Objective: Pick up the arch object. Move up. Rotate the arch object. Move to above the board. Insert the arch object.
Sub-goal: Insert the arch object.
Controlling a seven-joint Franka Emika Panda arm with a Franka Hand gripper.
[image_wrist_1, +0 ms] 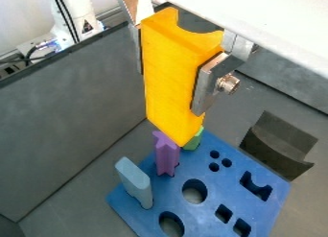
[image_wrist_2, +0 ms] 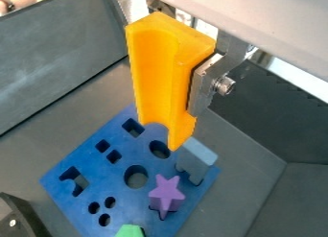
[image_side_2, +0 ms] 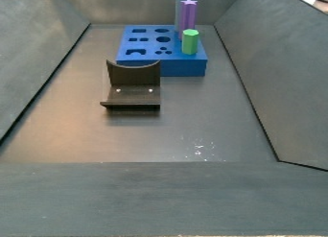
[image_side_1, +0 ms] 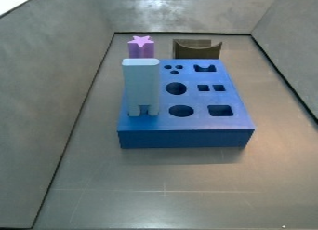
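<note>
— Gripper (image_wrist_1: 193, 73)?
— Clamped on the arch object (image_wrist_1: 174, 73), high above the board (image_wrist_1: 256, 217).
— Long axis?
— Pointing down at the board, seemingly over its holes.

Purple star block (image_side_1: 140, 42) and pale blue block (image_side_1: 138, 85) upright in slab; green cylinder (image_side_2: 190, 41) there too; dark brown hollowed piece (image_side_2: 132, 84) on floor.

End effector (image_wrist_1: 193, 73) holds arch object (image_wrist_1: 174, 78) above board (image_wrist_1: 244, 202).

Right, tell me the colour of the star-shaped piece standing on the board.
Purple. The star-shaped piece shows best in a wrist view, below the hand holding the arch object.
</note>
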